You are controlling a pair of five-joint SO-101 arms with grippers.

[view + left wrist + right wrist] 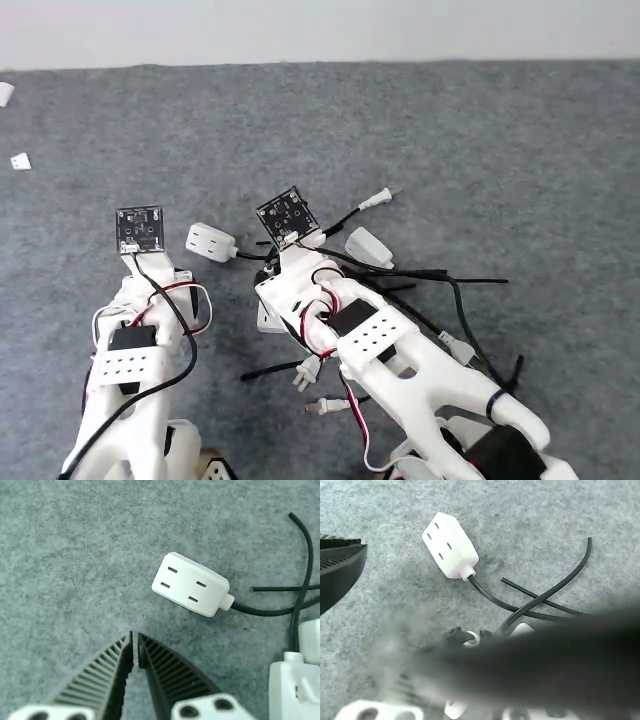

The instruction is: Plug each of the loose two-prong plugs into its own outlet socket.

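A white outlet block (pixel 190 591) with two pairs of slots lies face up on the grey carpet, a black cord leaving one end. My left gripper (pixel 134 645) is shut and empty, its tips just short of that block (pixel 210 241). The block (pixel 449 545) also lies ahead of my right arm (pixel 360 330), whose wrist hangs over the tangle of cords. A black ridged finger (pixel 340 570) shows beside the block; whose it is I cannot tell. A second white outlet (pixel 368 246) and a white plug (pixel 376 200) lie beyond the right arm. More loose plugs (pixel 305 372) lie beside it.
Black cords (pixel 450 280) cross and tangle to the right of the right arm. A blurred black cable (pixel 545 650) runs close across the right wrist view. Two white scraps (pixel 20 161) lie at the far left. The back of the carpet (pixel 500 150) is open.
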